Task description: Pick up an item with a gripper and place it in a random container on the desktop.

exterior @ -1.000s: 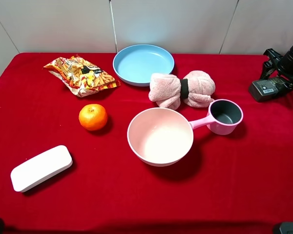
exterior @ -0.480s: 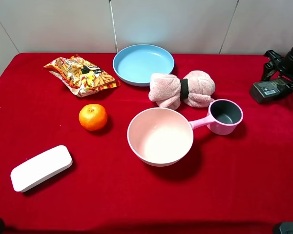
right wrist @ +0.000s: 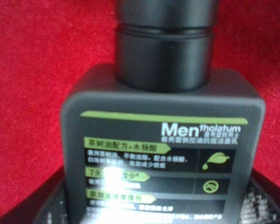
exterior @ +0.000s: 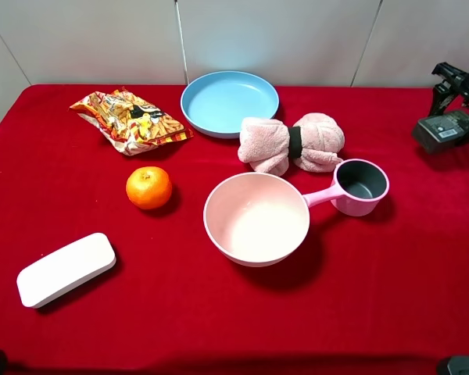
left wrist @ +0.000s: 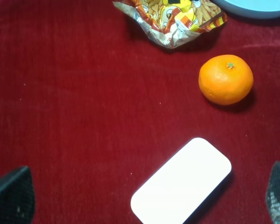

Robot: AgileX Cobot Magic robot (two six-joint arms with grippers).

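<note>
The dark grey bottle point(exterior: 442, 131) with a black cap hangs at the far right, held off the red cloth point(exterior: 141, 328). My right gripper point(exterior: 456, 117) is shut on it. In the right wrist view the bottle point(right wrist: 163, 135) fills the frame, its label of white text facing the camera, with dark fingers point(right wrist: 53, 205) at both of its sides. The light-blue plate point(exterior: 229, 101) stands empty at the back middle. My left gripper point(left wrist: 144, 200) is open and empty above the white case point(left wrist: 182, 182) at the front left.
A pink bowl point(exterior: 256, 218) sits in the middle, with a pink handled cup point(exterior: 358, 186) to its right. A rolled pink towel point(exterior: 291, 143) lies between them and the plate. A snack bag point(exterior: 130, 119), an orange point(exterior: 148, 187) and the white case point(exterior: 66, 268) lie on the left.
My right gripper has lifted the bottle and carried it up and slightly to the right in the exterior view. The left arm has not moved.
</note>
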